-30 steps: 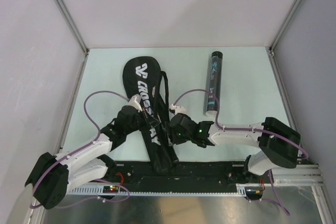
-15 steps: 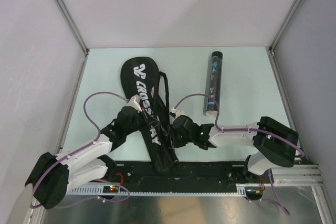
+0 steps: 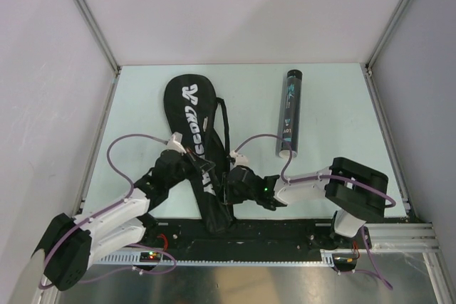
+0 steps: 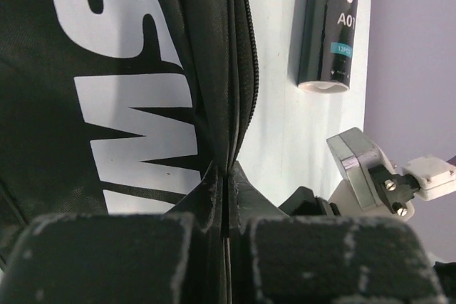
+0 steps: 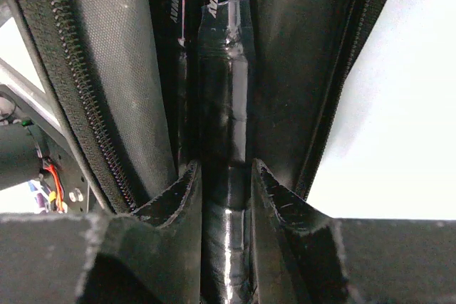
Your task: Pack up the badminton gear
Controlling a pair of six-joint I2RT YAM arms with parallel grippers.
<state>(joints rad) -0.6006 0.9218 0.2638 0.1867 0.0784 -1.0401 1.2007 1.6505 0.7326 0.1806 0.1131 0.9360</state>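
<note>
The black racket bag (image 3: 189, 108) with white lettering lies lengthwise left of centre, its narrow end near the arm bases. My left gripper (image 3: 201, 165) is shut on the bag's zippered edge (image 4: 239, 69), pinched flat between the fingers (image 4: 226, 179). My right gripper (image 3: 226, 184) reaches in from the right and is shut on a black racket handle (image 5: 224, 97) wrapped in clear film, inside the bag's open side. The long black tube (image 3: 288, 112) lies to the right and also shows in the left wrist view (image 4: 329, 19). The racket heads are hidden in the bag. No shuttlecocks show.
The bag's black strap (image 3: 226, 129) trails along its right side. The open zipper teeth (image 5: 71, 105) run beside the right fingers. The right wrist's grey mount (image 4: 370, 169) sits close to the left gripper. Grey walls bound the pale table (image 3: 335, 97).
My right gripper has moved left and nearer, deeper along the bag's narrow end, and its arm has folded. The bag's head has shifted slightly left. My left gripper keeps its hold.
</note>
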